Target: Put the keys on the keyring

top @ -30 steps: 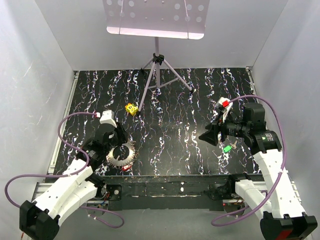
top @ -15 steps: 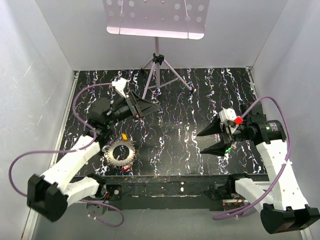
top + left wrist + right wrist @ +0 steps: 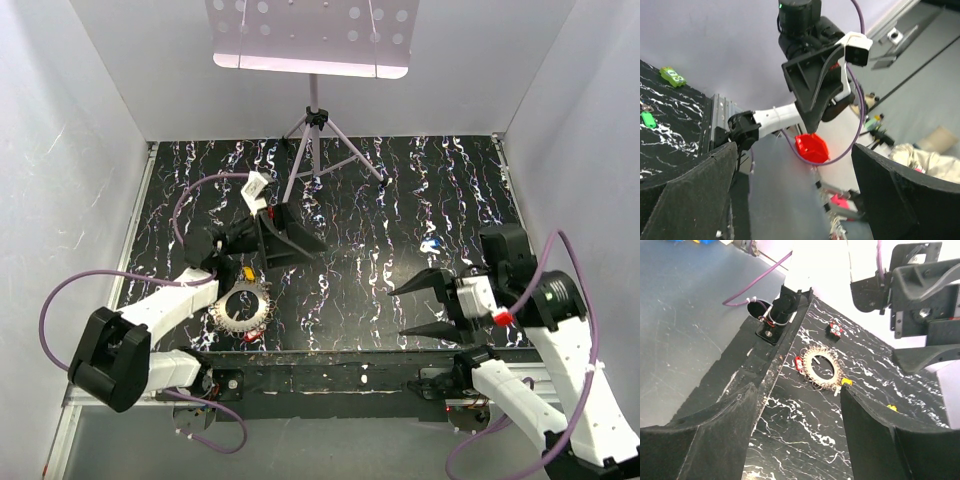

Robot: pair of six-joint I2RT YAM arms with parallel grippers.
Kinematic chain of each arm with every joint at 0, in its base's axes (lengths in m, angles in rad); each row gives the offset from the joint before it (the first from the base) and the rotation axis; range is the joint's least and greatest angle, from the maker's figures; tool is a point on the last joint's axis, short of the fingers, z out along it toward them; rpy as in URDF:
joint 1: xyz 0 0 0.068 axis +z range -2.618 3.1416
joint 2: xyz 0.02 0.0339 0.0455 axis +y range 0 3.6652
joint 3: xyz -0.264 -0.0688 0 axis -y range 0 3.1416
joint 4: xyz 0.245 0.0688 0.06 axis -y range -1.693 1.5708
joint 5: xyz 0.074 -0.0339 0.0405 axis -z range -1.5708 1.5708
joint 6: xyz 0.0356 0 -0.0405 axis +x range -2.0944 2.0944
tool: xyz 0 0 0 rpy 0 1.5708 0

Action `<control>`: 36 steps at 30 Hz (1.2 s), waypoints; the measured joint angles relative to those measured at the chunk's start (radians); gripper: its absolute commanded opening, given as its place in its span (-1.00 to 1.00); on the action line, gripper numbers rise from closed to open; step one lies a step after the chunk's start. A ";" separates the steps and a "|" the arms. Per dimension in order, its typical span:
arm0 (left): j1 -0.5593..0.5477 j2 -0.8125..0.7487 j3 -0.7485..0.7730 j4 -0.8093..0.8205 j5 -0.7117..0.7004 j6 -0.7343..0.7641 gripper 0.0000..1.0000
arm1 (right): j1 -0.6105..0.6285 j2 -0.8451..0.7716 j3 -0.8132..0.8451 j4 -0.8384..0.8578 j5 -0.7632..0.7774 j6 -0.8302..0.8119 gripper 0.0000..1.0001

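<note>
Near edge: right gripper [image 3: 398,312] empty, jaws spread wide, judged ready for a pick. Grey key-fringed wire keyring [image 3: 243,307] lies flat at left, orange-headed key [image 3: 247,272] just beside it, unthreaded. Beyond, left gripper [image 3: 300,250] likewise spread, empty. Farthest, blue-headed key [image 3: 430,243].

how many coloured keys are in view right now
4: orange key just beyond the keyring, red key on its near side, blue key right of centre, green key only in the left wrist view. Others may be hidden.
</note>
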 measured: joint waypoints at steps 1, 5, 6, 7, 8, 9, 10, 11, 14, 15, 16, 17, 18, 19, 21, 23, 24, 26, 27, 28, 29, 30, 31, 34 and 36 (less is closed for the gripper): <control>-0.005 -0.009 -0.024 0.021 0.013 0.025 0.97 | 0.013 -0.032 -0.023 0.044 0.010 0.027 0.48; -0.023 -0.044 -0.101 0.057 0.057 0.156 0.96 | 0.050 -0.133 -0.100 0.214 0.058 0.127 0.49; -0.025 -0.054 -0.111 0.061 0.065 0.188 0.96 | 0.057 -0.147 -0.113 0.251 0.069 0.148 0.49; -0.027 -0.066 -0.119 0.063 0.073 0.225 0.97 | 0.063 -0.158 -0.126 0.288 0.080 0.173 0.49; -0.028 -0.077 -0.120 0.066 0.082 0.260 0.96 | 0.067 -0.161 -0.131 0.309 0.086 0.190 0.49; -0.028 -0.086 -0.120 0.070 0.084 0.285 0.96 | 0.069 -0.163 -0.136 0.332 0.092 0.209 0.49; -0.029 -0.098 -0.120 0.077 0.089 0.317 0.96 | 0.072 -0.163 -0.140 0.357 0.099 0.232 0.49; -0.029 -0.104 -0.120 0.083 0.091 0.338 0.96 | 0.074 -0.163 -0.141 0.372 0.103 0.247 0.49; -0.031 -0.108 -0.120 0.086 0.090 0.383 0.96 | 0.076 -0.163 -0.141 0.409 0.105 0.289 0.49; -0.033 -0.109 -0.126 0.087 0.079 0.410 0.96 | 0.078 -0.162 -0.141 0.417 0.106 0.299 0.49; -0.034 -0.121 -0.146 0.084 0.059 0.455 0.96 | 0.081 -0.162 -0.141 0.423 0.107 0.307 0.49; -0.034 -0.143 -0.173 0.079 0.040 0.508 0.96 | 0.085 -0.163 -0.142 0.431 0.111 0.314 0.49; -0.035 -0.181 -0.204 0.061 0.014 0.585 0.96 | 0.089 -0.163 -0.142 0.437 0.116 0.319 0.49; -0.040 -0.235 -0.233 0.023 -0.010 0.673 0.96 | 0.091 -0.163 -0.143 0.441 0.122 0.322 0.49; -0.074 -0.370 -0.256 -0.095 -0.050 0.875 0.96 | 0.094 -0.165 -0.148 0.452 0.135 0.330 0.49; -0.115 -0.478 -0.237 -0.208 -0.076 1.057 0.96 | 0.095 -0.170 -0.158 0.459 0.148 0.334 0.50; -0.134 -0.513 -0.221 -0.246 -0.082 1.128 0.96 | 0.095 -0.172 -0.161 0.460 0.153 0.336 0.49; -0.164 -0.548 -0.191 -0.318 -0.105 1.263 0.96 | 0.096 -0.175 -0.164 0.463 0.162 0.339 0.49; -0.178 -0.554 -0.182 -0.351 -0.116 1.315 0.96 | 0.096 -0.175 -0.164 0.466 0.164 0.340 0.49; -0.199 -0.560 -0.171 -0.409 -0.133 1.384 0.96 | 0.097 -0.177 -0.164 0.470 0.169 0.341 0.49; -0.224 -0.562 -0.159 -0.475 -0.150 1.453 0.96 | 0.098 -0.178 -0.164 0.473 0.174 0.343 0.49; -0.251 -0.562 -0.144 -0.540 -0.166 1.518 0.96 | 0.099 -0.179 -0.164 0.478 0.182 0.344 0.49; -0.282 -0.562 -0.124 -0.617 -0.187 1.594 0.96 | 0.100 -0.182 -0.164 0.483 0.187 0.346 0.50; -0.345 -0.559 -0.081 -0.777 -0.239 1.754 0.96 | 0.100 -0.190 -0.165 0.489 0.205 0.348 0.50; -0.394 -0.554 -0.043 -0.892 -0.288 1.878 0.96 | 0.100 -0.196 -0.167 0.492 0.219 0.353 0.52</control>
